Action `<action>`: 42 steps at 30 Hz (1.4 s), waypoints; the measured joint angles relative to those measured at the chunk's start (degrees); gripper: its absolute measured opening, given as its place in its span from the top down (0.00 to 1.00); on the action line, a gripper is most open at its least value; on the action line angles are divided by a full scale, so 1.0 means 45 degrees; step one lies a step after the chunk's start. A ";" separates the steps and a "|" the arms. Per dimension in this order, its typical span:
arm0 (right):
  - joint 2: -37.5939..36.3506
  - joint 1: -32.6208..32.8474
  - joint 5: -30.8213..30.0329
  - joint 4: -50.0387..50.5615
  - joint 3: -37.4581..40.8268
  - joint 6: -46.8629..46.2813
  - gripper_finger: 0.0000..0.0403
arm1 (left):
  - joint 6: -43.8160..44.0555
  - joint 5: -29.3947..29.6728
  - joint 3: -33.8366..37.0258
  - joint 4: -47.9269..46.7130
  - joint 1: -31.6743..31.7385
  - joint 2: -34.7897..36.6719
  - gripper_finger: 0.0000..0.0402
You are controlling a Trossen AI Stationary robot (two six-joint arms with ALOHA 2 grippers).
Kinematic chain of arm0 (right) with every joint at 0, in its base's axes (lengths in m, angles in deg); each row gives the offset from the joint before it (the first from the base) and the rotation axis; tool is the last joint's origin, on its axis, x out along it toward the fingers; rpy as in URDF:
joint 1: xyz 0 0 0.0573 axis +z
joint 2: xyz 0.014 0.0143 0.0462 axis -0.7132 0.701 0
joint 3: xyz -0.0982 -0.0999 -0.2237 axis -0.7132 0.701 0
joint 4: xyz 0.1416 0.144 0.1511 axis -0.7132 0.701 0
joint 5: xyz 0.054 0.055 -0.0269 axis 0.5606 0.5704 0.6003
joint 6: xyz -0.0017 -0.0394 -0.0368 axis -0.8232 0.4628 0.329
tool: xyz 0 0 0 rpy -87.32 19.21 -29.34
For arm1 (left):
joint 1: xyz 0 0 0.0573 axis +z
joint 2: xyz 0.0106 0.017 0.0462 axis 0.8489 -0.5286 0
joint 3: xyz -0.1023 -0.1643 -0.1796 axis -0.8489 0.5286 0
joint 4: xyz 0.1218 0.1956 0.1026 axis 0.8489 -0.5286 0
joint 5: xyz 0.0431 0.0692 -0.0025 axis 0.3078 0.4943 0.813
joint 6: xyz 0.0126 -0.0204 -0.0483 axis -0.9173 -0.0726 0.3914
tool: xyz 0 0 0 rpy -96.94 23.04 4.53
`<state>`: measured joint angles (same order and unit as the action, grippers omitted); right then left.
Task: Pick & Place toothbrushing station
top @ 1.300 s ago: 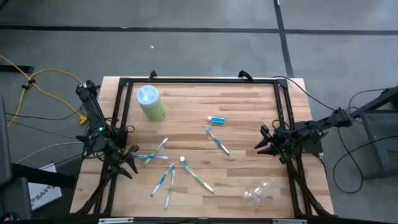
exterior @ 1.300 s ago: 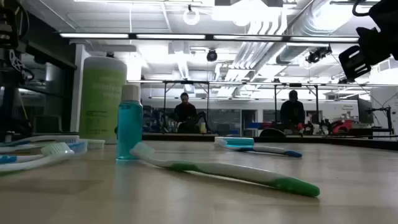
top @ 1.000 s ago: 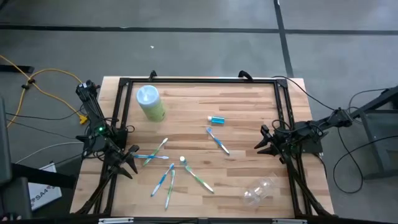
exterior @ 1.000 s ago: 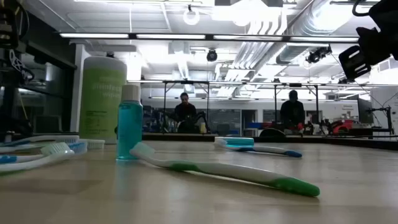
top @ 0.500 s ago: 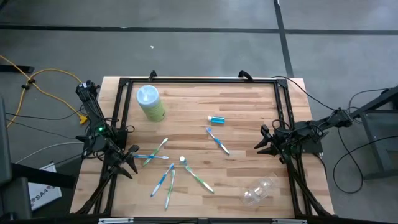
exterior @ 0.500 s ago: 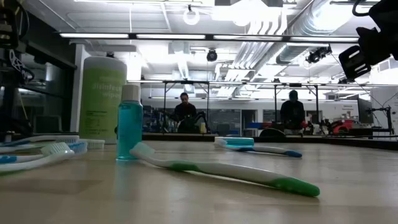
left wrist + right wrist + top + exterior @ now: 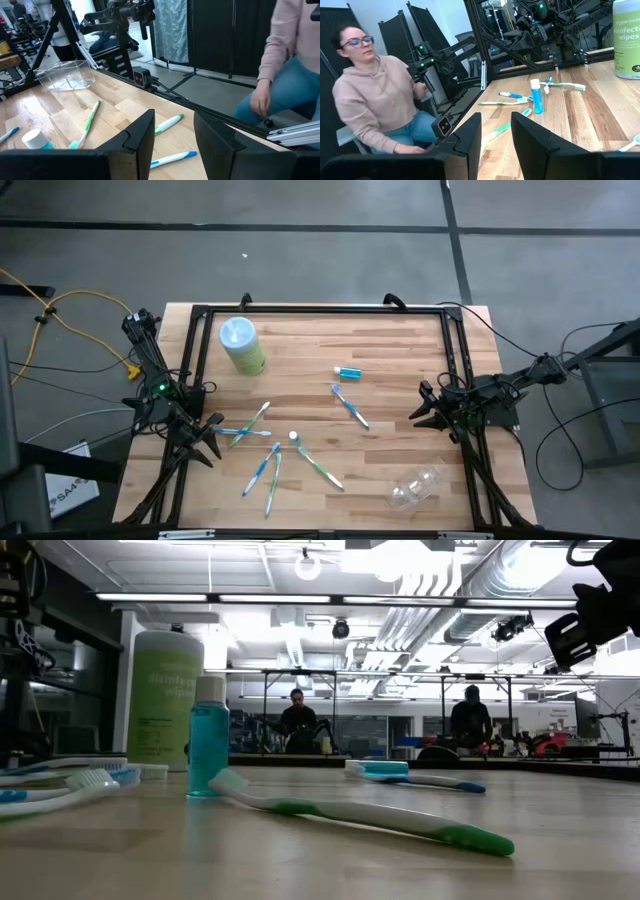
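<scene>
Dark fingers of the left gripper stand parted and empty at the table's left edge; the right gripper, likewise parted and empty, waits at the right edge. Between them we see slim toothbrushes scattered flat, a small blue tube, and a clear divided holder standing upright near the front right. We judge them light and slippery; pinch each handle at its middle. The holder's outline is faint against the wood.
</scene>
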<state>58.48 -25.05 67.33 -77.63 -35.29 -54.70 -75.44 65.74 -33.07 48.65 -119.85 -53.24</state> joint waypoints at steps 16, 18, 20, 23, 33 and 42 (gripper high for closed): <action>0.0003 0.0002 0.0000 -0.0003 0.0000 0.0000 0.76 | 0.0000 0.0000 0.0000 0.0147 0.0004 0.0002 0.67; 0.0005 0.0002 -0.0001 0.0000 0.0002 0.0000 0.76 | 0.0000 0.0000 0.0000 0.0218 0.0001 -0.0002 0.67; 0.0005 0.0004 -0.0001 0.0000 0.0000 0.0000 0.76 | 0.0000 0.0000 0.0000 0.0291 0.0000 0.0002 0.67; 0.0000 0.0005 -0.0004 0.0000 0.0000 0.0000 0.76 | 0.0000 0.0000 0.0000 0.0331 0.0000 0.0001 0.67; 0.0005 0.0005 0.0000 0.0000 0.0000 0.0000 0.76 | 0.0484 0.0005 0.0002 0.2783 0.0005 0.0002 0.67; 0.0000 0.0004 -0.0005 0.0000 0.0000 0.0000 0.76 | 0.1276 0.2647 0.0000 0.3390 0.0014 -0.0113 0.67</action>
<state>58.48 -25.03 67.31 -77.62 -35.29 -54.70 -69.70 77.65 -33.07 63.91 -119.78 -53.75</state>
